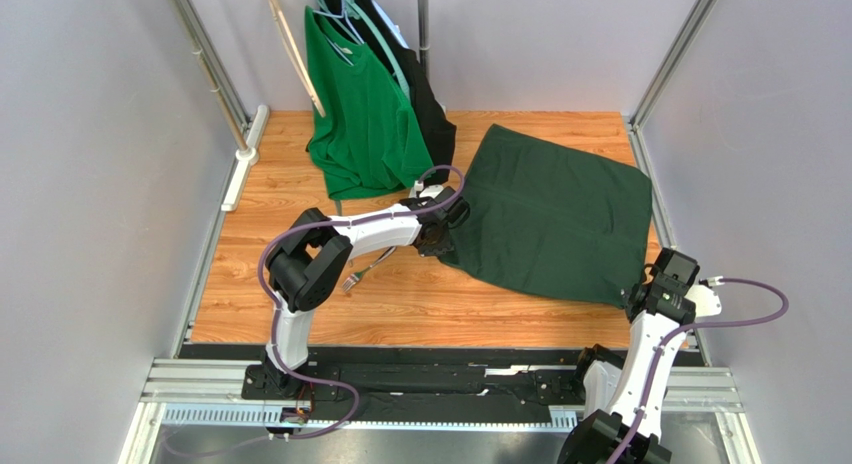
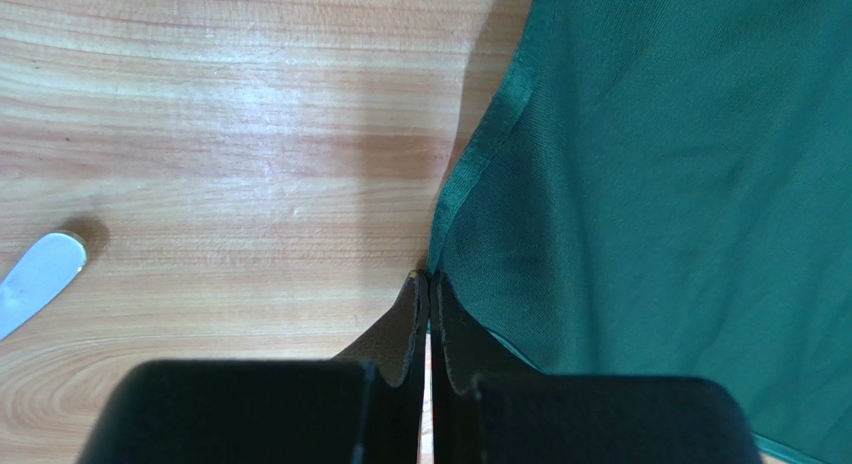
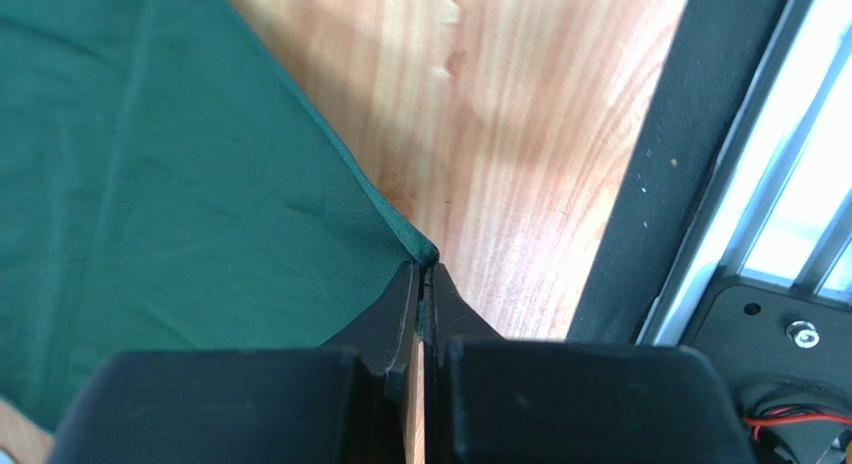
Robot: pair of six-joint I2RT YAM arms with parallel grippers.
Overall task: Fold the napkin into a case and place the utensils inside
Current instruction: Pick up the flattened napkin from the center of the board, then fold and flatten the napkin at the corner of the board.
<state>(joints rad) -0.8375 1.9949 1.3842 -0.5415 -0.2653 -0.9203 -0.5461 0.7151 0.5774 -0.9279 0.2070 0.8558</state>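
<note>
Gripping the matte napkin, left tool and right tool pinch hemmed corners.

Green T-shirt and black garment hang together.

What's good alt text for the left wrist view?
The left claw, fingers closed together, pinches the hemmed corner of the dark green napkin lying on the wooden table. The cloth fills the right half; the rounded silver end of a utensil shows at the left edge.

Utensil cut by left edge, fork half under left arm
</note>
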